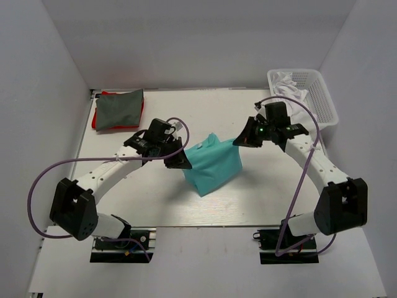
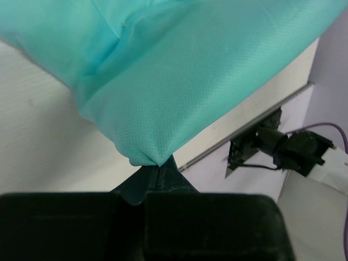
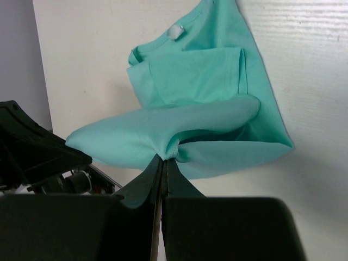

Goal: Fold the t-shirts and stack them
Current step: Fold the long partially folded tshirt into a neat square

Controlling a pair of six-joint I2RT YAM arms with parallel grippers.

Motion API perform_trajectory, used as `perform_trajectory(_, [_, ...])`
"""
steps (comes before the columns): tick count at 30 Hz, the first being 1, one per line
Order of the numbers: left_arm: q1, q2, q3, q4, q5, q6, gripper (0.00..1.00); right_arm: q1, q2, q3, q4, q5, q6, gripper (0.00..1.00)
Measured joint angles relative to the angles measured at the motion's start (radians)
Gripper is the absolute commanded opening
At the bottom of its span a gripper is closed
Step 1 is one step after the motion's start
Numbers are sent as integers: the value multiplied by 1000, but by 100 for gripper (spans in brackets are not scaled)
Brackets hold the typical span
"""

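Observation:
The mint-teal t-shirt (image 1: 214, 164) hangs partly folded over the middle of the table, held up at both sides. My left gripper (image 1: 181, 162) is shut on its left corner; the cloth (image 2: 179, 70) bunches at the fingertips (image 2: 159, 166). My right gripper (image 1: 240, 140) is shut on its right edge; in the right wrist view the shirt (image 3: 201, 92) trails from the pinch (image 3: 165, 157) down to the table, collar label up. The dark grey t-shirt (image 1: 121, 109) lies folded at the far left on top of the red t-shirt (image 1: 95, 119), of which only an edge shows.
A white lattice basket (image 1: 322, 99) with white cloth inside stands at the far right corner. The table (image 1: 273, 192) is white, walled at the back and sides. Purple cables loop beside both arms.

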Motion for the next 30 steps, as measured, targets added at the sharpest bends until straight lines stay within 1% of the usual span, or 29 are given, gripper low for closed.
perform_trajectory(9, [39, 80, -4, 68, -82, -57, 0, 1, 185, 107, 46, -12, 1, 0])
perform_trajectory(17, [92, 105, -5, 122, -126, -90, 0, 3, 302, 164, 80, -19, 0, 0])
perform_trajectory(24, [132, 164, -22, 160, -153, -111, 0, 19, 399, 183, 161, -32, -12, 0])
perform_trajectory(25, [138, 170, -30, 173, -160, -117, 4, 24, 409, 183, 180, -36, -17, 2])
perform_trajectory(26, [144, 173, -38, 190, -167, -120, 15, 27, 419, 183, 203, -42, -21, 5])
perform_trajectory(27, [150, 175, -48, 207, -175, -123, 32, 31, 430, 185, 227, -53, -27, 23])
perform_trajectory(28, [156, 175, -58, 223, -182, -127, 91, 34, 445, 192, 246, -63, -31, 37])
perform_trajectory(29, [162, 175, -66, 237, -190, -129, 100, 37, 467, 206, 261, -70, -38, 49])
perform_trajectory(30, [168, 175, -70, 246, -203, -136, 100, 39, 491, 227, 268, -77, -43, 84])
